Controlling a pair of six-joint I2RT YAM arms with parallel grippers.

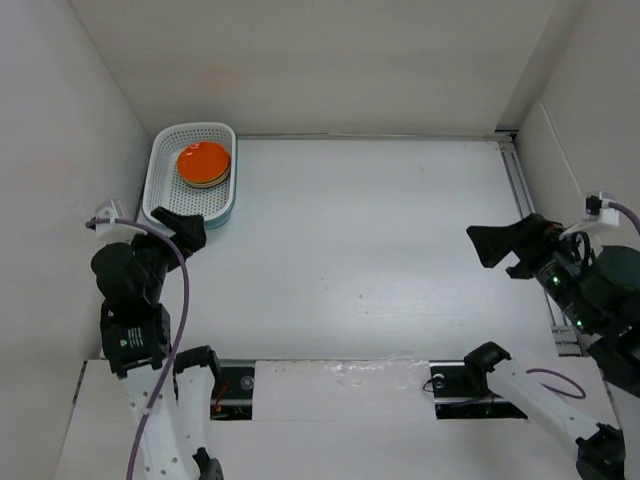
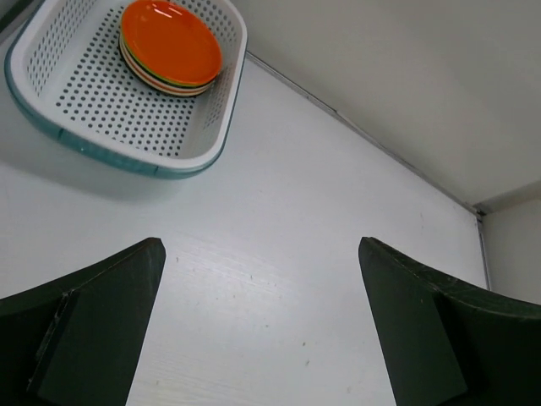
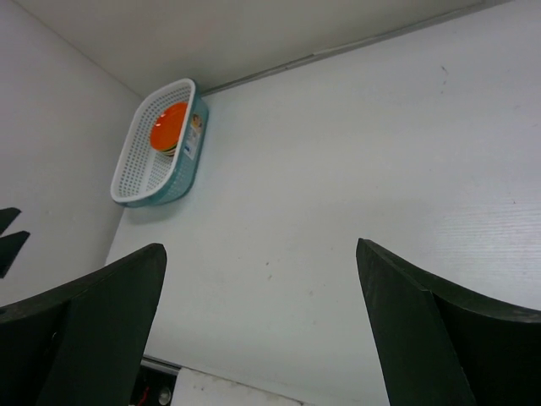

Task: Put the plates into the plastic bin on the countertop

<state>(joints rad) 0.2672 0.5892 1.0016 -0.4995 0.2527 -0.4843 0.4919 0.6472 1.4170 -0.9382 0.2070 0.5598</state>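
The plates (image 1: pixel 204 162) are sitting flat in one stack, orange on top, at the far end of the plastic bin (image 1: pixel 186 205). The bin's lying in the countertop's (image 1: pixel 380 250) far-left corner, long axis running near-to-far along the left wall. Left gripper (image 1: pixel 180 228) is hovering by the bin's near end, fingers spread wide, holding nothing. Right gripper (image 1: pixel 497 250) is hanging well off right, also wide open and empty.

Glossy plates (image 2: pixel 172 42) in a perforated plastic bin (image 2: pixel 101 114); matte countertop (image 2: pixel 296 245).
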